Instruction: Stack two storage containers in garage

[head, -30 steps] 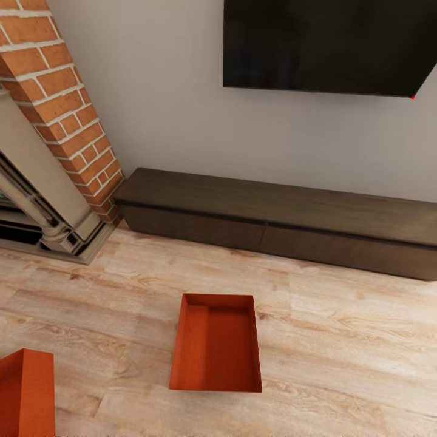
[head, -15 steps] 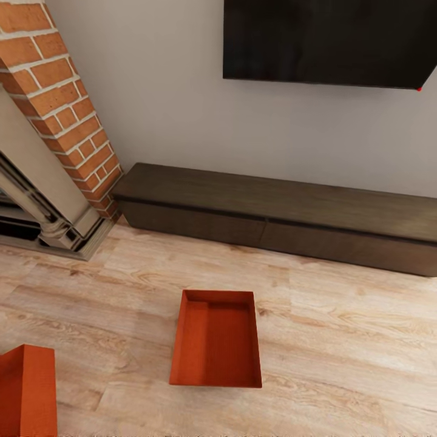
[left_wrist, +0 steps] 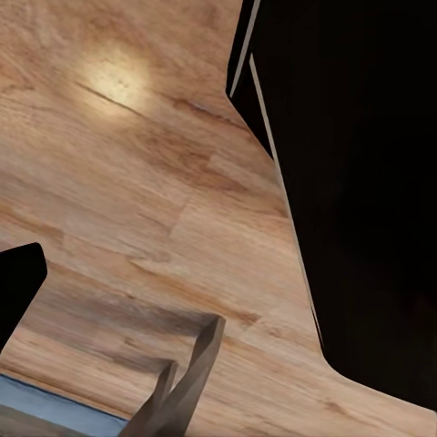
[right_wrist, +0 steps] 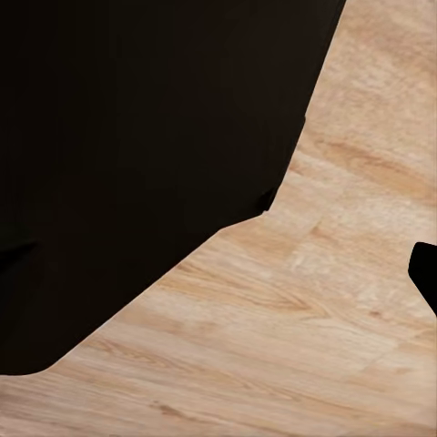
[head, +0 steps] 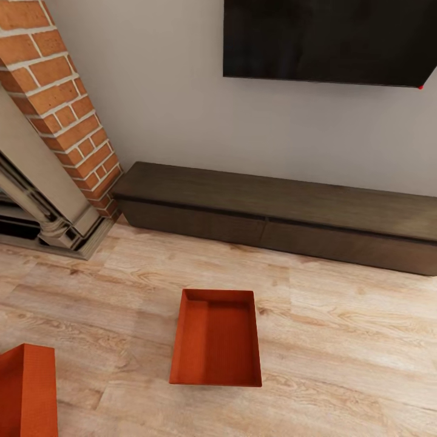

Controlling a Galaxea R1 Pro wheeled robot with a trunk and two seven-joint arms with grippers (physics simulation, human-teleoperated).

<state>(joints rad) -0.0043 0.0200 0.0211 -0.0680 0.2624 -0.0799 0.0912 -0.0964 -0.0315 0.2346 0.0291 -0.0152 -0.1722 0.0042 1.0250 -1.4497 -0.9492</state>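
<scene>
Facing the low dark cabinet (head: pixel 279 218) in the living room, the robot is at the approach step: one storage container (head: pixel 216 338) sits on the wood floor (head: pixel 352 340) before the cabinet, the other container (head: pixel 27 391) further left. Whether either gripper is spread or closed cannot be told. Next comes reaching down to grasp a container wall.

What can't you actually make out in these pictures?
- Second storage container: cut off by the head view's left and bottom edges.
- TV: its top and right side run off the head view.
- Fireplace: its opening is cropped at the left edge.
- Grippers: whether open or shut; both wrist views show wood floor and a large black shape blocking the rest.
</scene>
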